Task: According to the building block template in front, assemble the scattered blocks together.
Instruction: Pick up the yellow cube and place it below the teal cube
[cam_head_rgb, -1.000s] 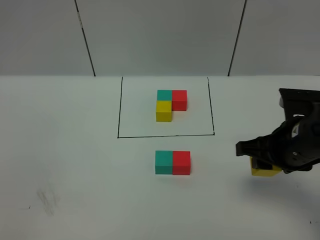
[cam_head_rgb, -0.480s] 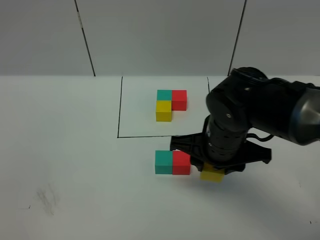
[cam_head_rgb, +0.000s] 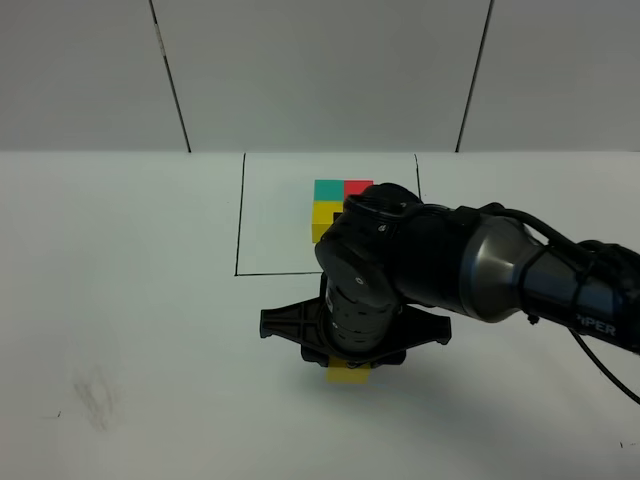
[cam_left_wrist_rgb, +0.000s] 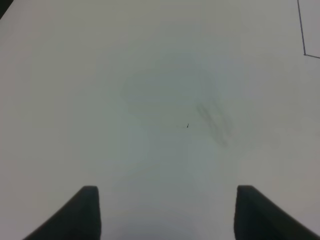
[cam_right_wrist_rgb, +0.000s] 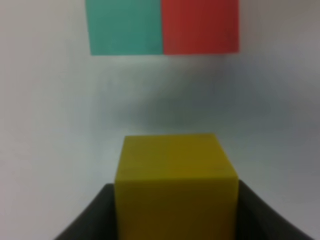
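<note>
My right arm (cam_head_rgb: 440, 275) blocks the high camera's sight of the teal cube (cam_right_wrist_rgb: 125, 27) and red cube (cam_right_wrist_rgb: 200, 26), side by side just beyond my yellow cube (cam_right_wrist_rgb: 175, 182). Template (cam_head_rgb: 330, 205) sits farther back, partly hidden. Right gripper (cam_right_wrist_rgb: 172, 210) clamps the yellow cube, seemingly above the table (cam_head_rgb: 120, 300). Left gripper (cam_left_wrist_rgb: 165, 210) gapes wide, holding nothing.

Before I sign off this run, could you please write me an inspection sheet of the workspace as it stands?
Surface: white table, faint grey smudge.
Job's things: building block template in its black frame, partly hidden by the arm; yellow block in the right end effector; teal block and red block joined side by side.
Clutter: nothing seen.
Grippers: right end effector shut on the yellow block; left end effector open, holding nothing.
Cables: black cable along the right arm.
Surroundings: grey wall panels.
</note>
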